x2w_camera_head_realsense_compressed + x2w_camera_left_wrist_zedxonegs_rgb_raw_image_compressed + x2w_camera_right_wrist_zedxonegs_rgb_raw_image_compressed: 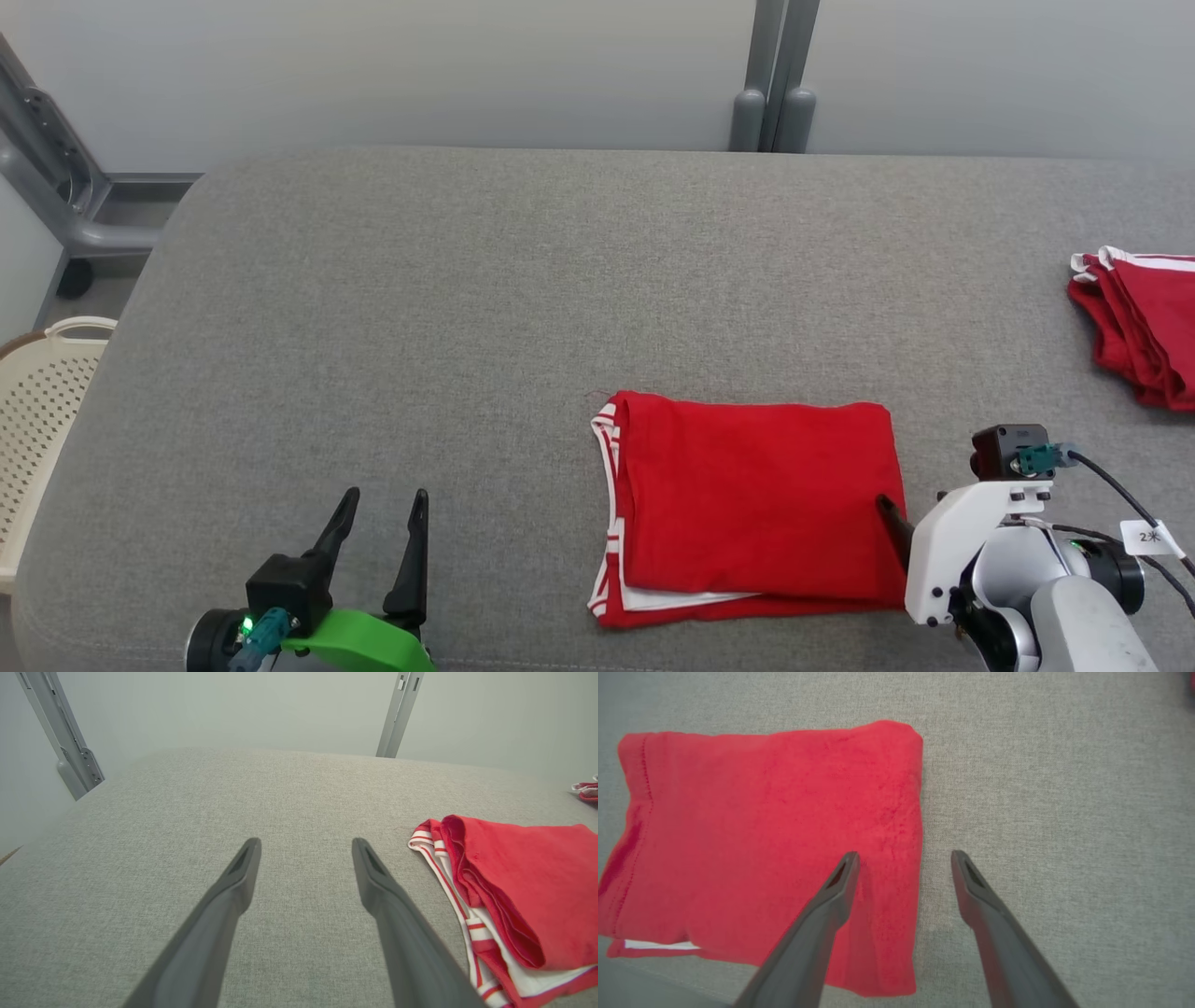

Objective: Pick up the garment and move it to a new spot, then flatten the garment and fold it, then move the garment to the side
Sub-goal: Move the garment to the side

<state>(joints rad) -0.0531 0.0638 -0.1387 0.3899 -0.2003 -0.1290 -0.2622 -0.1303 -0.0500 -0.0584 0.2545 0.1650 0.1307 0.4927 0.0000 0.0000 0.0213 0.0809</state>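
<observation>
Straddling edge of folded garment (761, 835), right gripper (904, 855) released, left gripper (304, 842) released nearby, head view adding basket (42, 401).

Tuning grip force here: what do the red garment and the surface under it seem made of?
Red garment: soft knit fabric, probably cotton, matte and slightly fuzzy, hem stitching visible. Grey surface: woven upholstery-like cloth, coarse weave showing, matte; rounded corners suggest padding.
</observation>
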